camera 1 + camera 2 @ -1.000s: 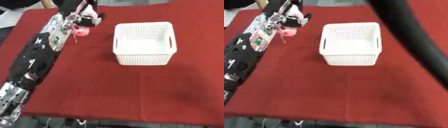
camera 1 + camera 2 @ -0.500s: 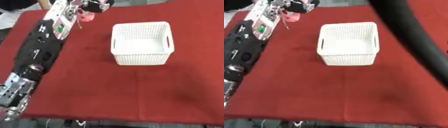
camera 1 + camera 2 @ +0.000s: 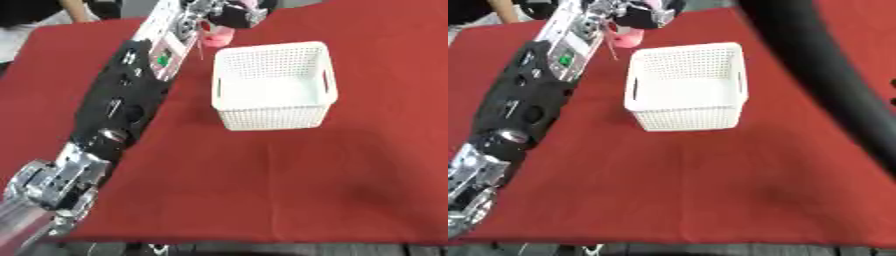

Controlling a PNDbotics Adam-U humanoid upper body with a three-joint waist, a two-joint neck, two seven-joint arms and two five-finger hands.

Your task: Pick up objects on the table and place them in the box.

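Left eye view: my left hand [image 3: 234, 14] curled round pink object [image 3: 219, 35], which hangs just below hand, off desk [image 3: 350, 165]. White box [image 3: 273, 85] just beside hand, toward me. Carry over rim, centre above opening, then release. Right hand unseen.

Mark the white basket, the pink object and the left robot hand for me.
white basket [image 3: 273, 117]: left eye view, on its near wall.
pink object [image 3: 627, 39]: right eye view, on its visible lower part.
left robot hand [image 3: 232, 15]: left eye view, on the hand's dark body.
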